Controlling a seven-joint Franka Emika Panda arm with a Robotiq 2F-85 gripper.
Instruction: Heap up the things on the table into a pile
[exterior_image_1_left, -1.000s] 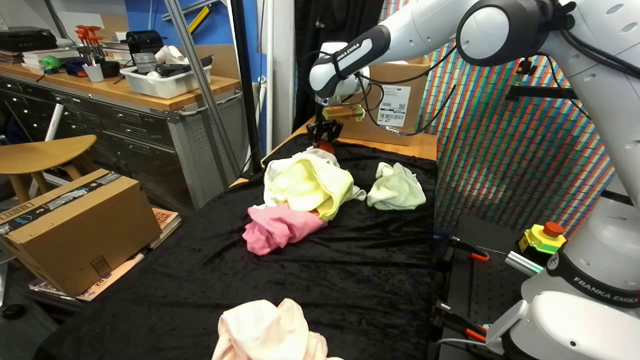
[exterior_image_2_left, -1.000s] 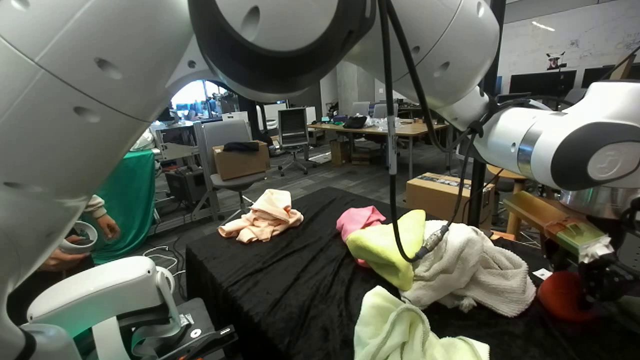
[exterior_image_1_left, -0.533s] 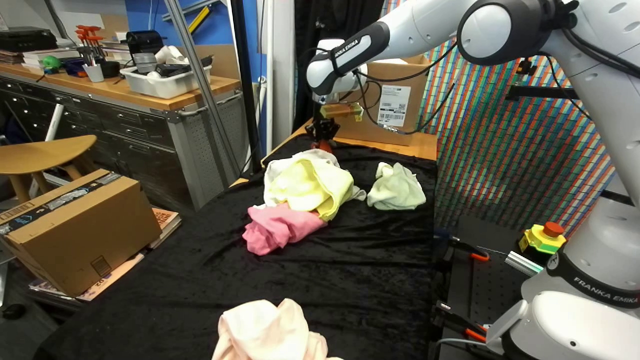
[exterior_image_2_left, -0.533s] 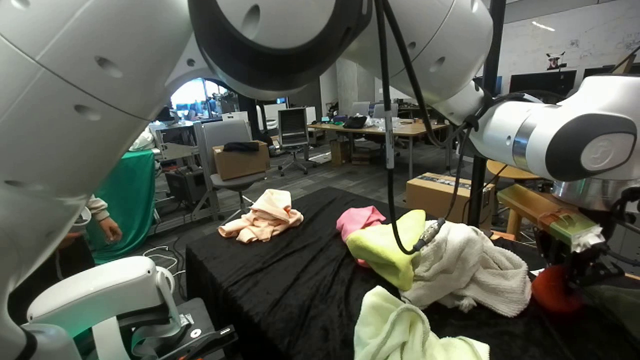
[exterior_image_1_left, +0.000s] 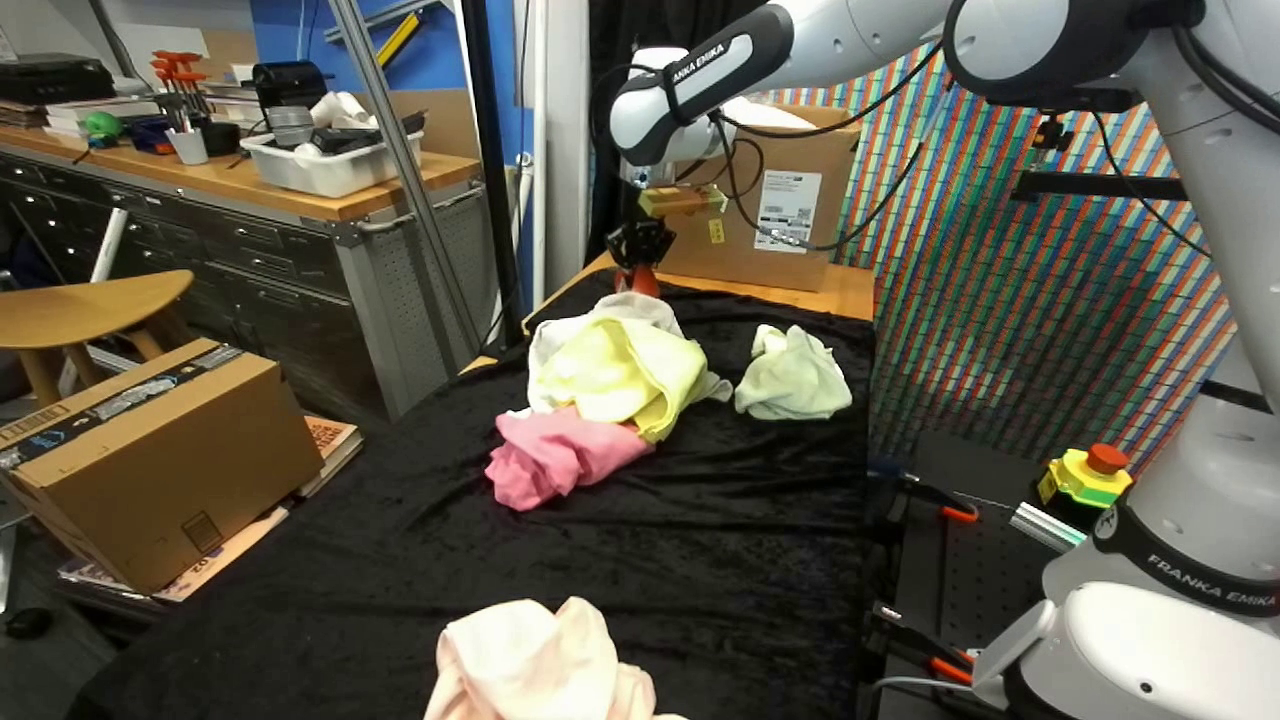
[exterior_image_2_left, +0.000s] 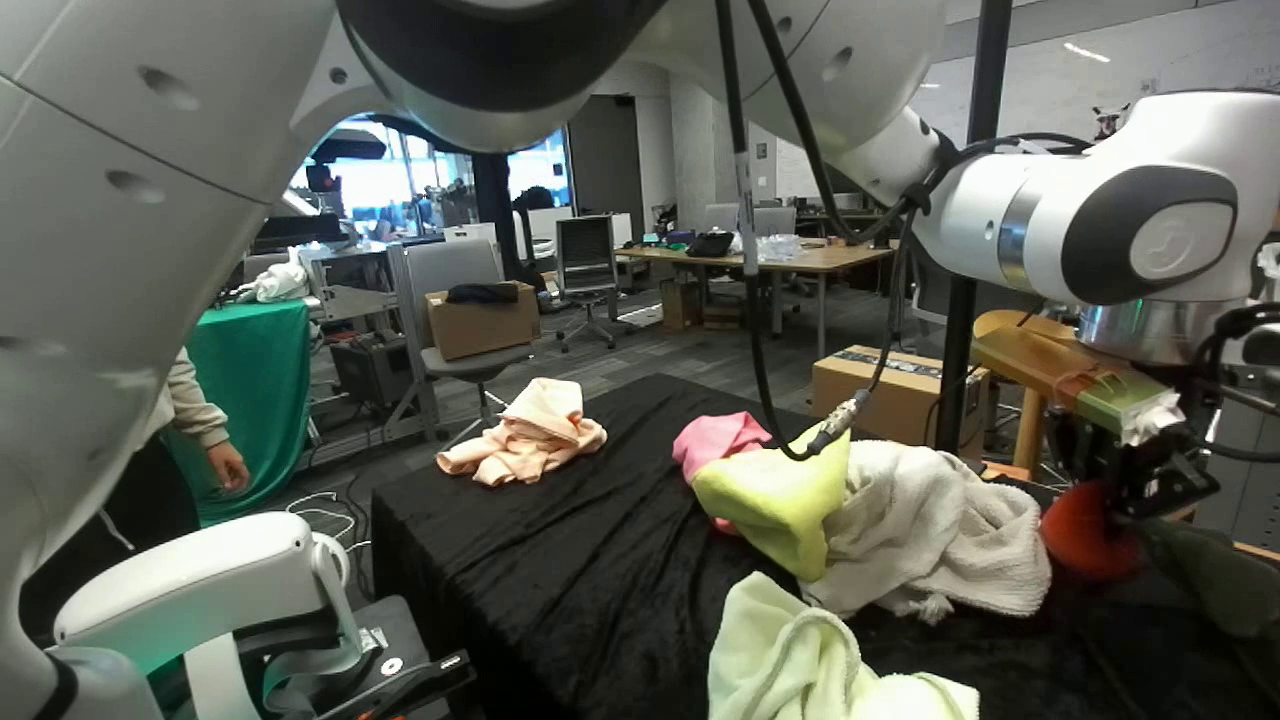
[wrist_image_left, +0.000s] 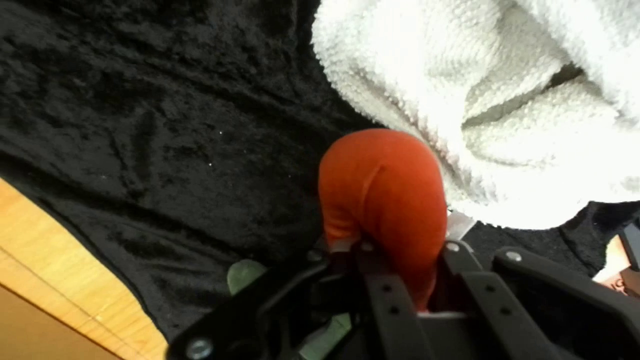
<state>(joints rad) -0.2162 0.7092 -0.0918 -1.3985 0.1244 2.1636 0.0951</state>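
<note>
In an exterior view, crumpled pale-pink cloth (exterior_image_1_left: 545, 665) lies near. Far off, the claw (wrist_image_left: 409, 248) pinches a bulbous red-orange ball (wrist_image_left: 385, 192) beside nubby white cloth (wrist_image_left: 510, 145).

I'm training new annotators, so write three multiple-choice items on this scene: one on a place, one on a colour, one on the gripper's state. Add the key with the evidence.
1. Where does the pale pink cloth lie?
A) under another cloth
B) by itself
C) on top of another cloth

2. What colour of cloth overlaps the magenta pink cloth?
A) blue
B) purple
C) yellow

3. How does the gripper stand?
A) closed on a red-orange object
B) wide open
C) closed on nothing

1 B: black table shows between it and the magenta pink cloth in both exterior views.
2 C: the yellow cloth lies partly over it in an exterior view.
3 A: the wrist view shows the object gripped in its jaws.
</note>
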